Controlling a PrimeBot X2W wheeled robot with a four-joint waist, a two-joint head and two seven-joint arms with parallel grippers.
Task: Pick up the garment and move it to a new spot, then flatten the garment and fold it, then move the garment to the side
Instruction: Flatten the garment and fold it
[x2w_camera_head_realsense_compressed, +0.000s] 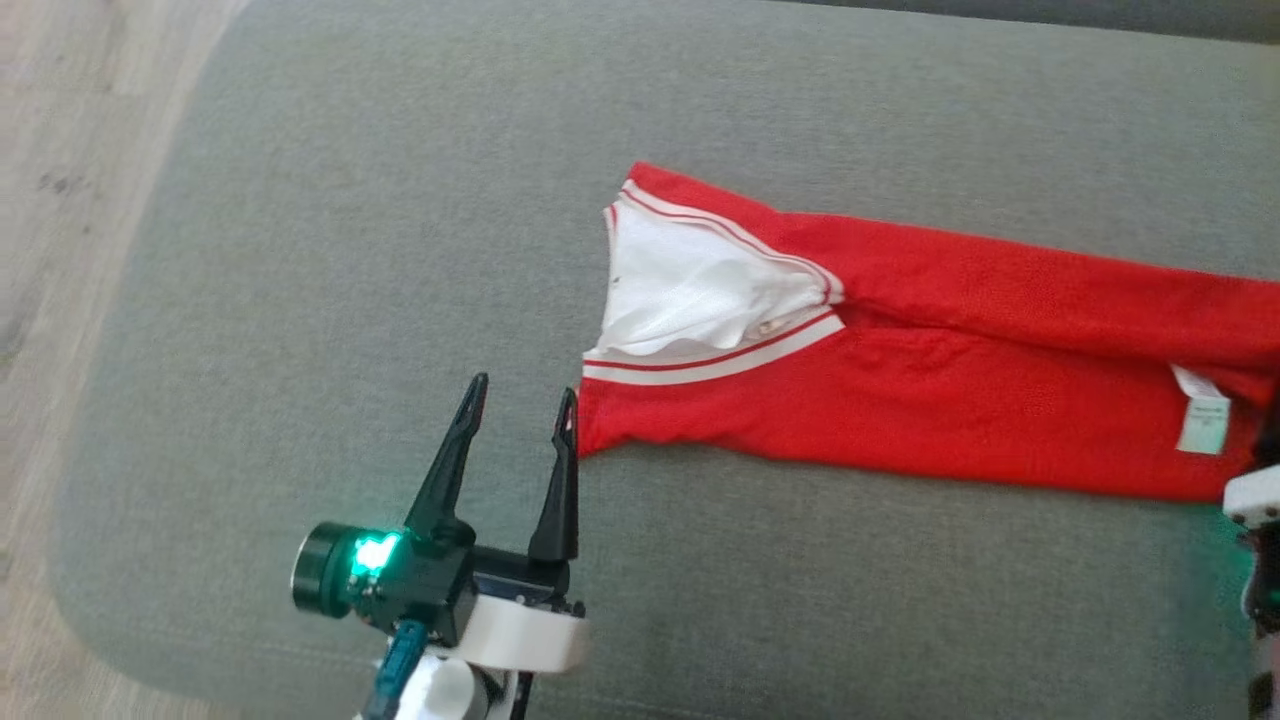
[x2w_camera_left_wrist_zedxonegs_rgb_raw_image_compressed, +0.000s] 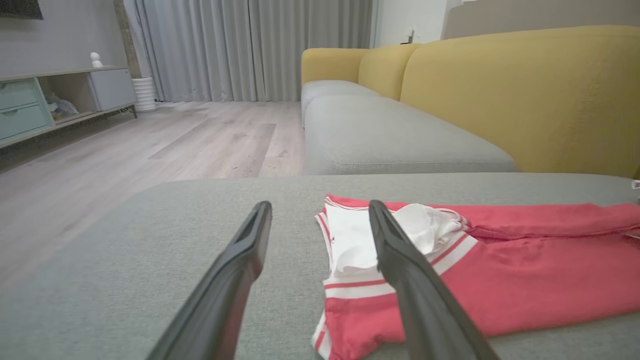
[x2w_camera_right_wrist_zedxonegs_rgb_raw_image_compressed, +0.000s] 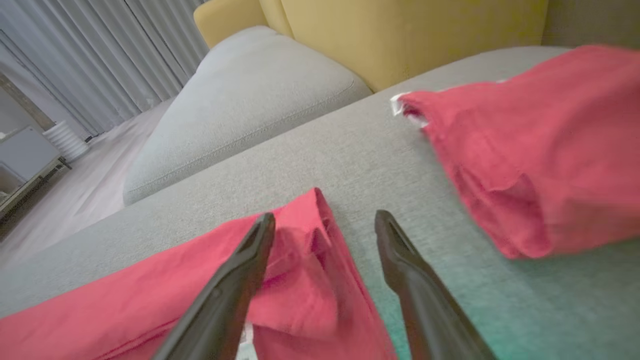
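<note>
Lying on the grey seat cushion (x2w_camera_head_realsense_compressed: 300, 300): red garment (x2w_camera_head_realsense_compressed: 950, 400), stretched out long from mid-cushion to the head view's right edge. The waistband end (x2w_camera_head_realsense_compressed: 700, 365) points toward the robot's left. It's white with a red stripe and gapes a bit, so the white mesh lining (x2w_camera_head_realsense_compressed: 690, 290) shows. A white care label (x2w_camera_head_realsense_compressed: 1203, 410) sits on the red fabric near the right end. Fabric is mostly flat, with shallow creases along the length.

Robot's left pincer (x2w_camera_head_realsense_compressed: 525, 386): fingers apart, nothing between them, just beside the near corner of the waistband. One fingertip (x2w_camera_head_realsense_compressed: 568, 410) is right at the red corner; can't tell if it touches. Green light (x2w_camera_head_realsense_compressed: 372, 552) is lit on the base. In the left wrist view the gap sits over bare cushion and the waistband edge, and one finger crosses in front of the lining.

Robot's right pincer (x2w_camera_right_wrist_zedxonegs_rgb_raw_image_compressed: 325, 215): fingers apart, not clamped on anything, low over the garment's other end. One finger overlaps a red fabric end (x2w_camera_right_wrist_zedxonegs_rgb_raw_image_compressed: 300, 260); the other is over bare cushion. A second red section (x2w_camera_right_wrist_zedxonegs_rgb_raw_image_compressed: 540, 150) lies up-right in that view, blurred, with cushion between the two. The head view has a white bit of the right arm (x2w_camera_head_realsense_compressed: 1250, 497) at its right edge, by the garment's end.

Background: yellow backrest (x2w_camera_left_wrist_zedxonegs_rgb_raw_image_compressed: 525, 90), wood floor (x2w_camera_left_wrist_zedxonegs_rgb_raw_image_compressed: 150, 150), grey curtains (x2w_camera_left_wrist_zedxonegs_rgb_raw_image_compressed: 250, 45).
</note>
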